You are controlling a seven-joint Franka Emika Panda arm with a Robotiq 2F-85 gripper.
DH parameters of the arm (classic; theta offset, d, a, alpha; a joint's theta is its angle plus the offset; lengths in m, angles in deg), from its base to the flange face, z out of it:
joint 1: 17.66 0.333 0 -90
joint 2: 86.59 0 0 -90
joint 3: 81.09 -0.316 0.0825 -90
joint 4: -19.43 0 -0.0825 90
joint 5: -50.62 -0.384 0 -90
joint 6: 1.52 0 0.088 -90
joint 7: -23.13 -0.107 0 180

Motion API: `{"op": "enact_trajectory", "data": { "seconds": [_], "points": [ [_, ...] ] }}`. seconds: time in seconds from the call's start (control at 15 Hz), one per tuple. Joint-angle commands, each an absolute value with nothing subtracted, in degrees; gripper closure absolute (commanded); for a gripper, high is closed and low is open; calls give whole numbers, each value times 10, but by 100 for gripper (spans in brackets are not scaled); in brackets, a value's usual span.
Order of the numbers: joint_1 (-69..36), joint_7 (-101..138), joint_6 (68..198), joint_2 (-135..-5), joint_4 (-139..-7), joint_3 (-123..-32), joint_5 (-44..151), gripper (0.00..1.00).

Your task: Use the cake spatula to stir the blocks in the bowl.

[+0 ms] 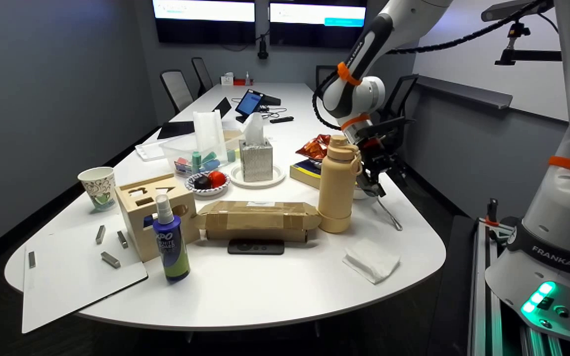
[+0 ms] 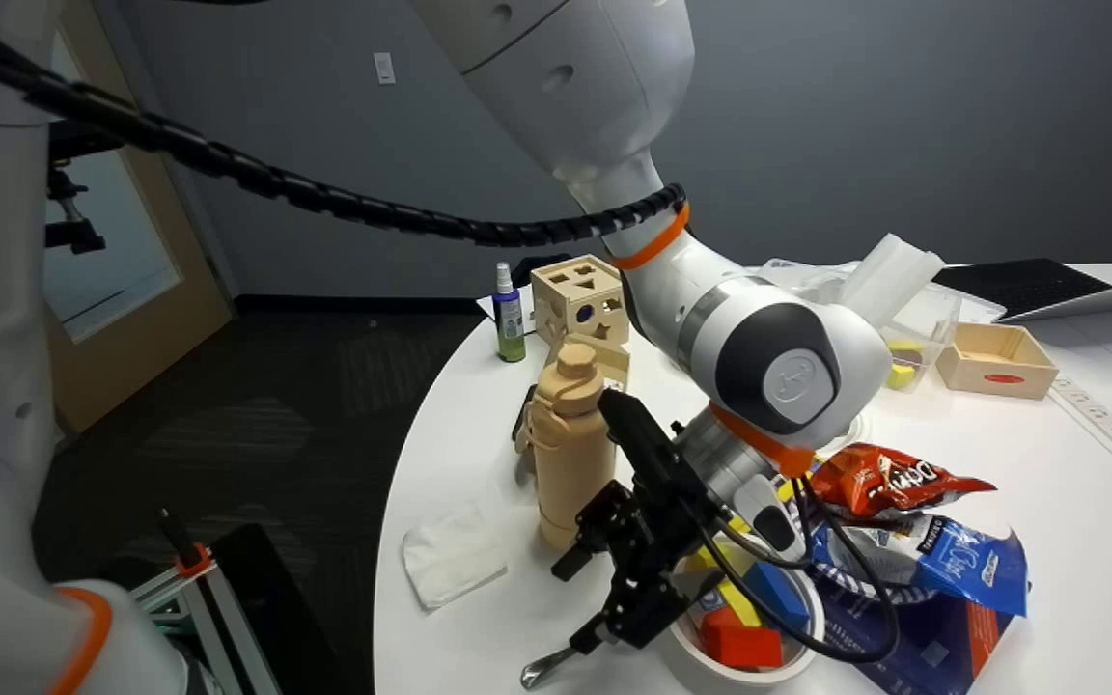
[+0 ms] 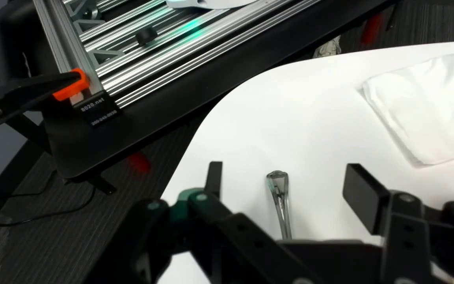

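The gripper [image 3: 289,183] gapes, holding nothing, the spatula [image 3: 282,203] showing between its jaws, handle toward twelve in the wrist view. It had best pinch squarely, then stir gently inside the bowl [image 2: 817,616] of blocks [image 2: 749,645], at three o'clock from it in an exterior view.
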State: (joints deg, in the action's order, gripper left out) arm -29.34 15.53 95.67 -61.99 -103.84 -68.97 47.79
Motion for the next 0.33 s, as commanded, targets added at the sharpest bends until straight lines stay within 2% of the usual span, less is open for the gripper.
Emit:
{"op": "enact_trajectory", "data": {
  "seconds": [0.0,0.27],
  "points": [
    [-296,153,964,-625,-1039,-692,467,0],
    [-297,153,969,-639,-1044,-689,463,0]
  ]
}}
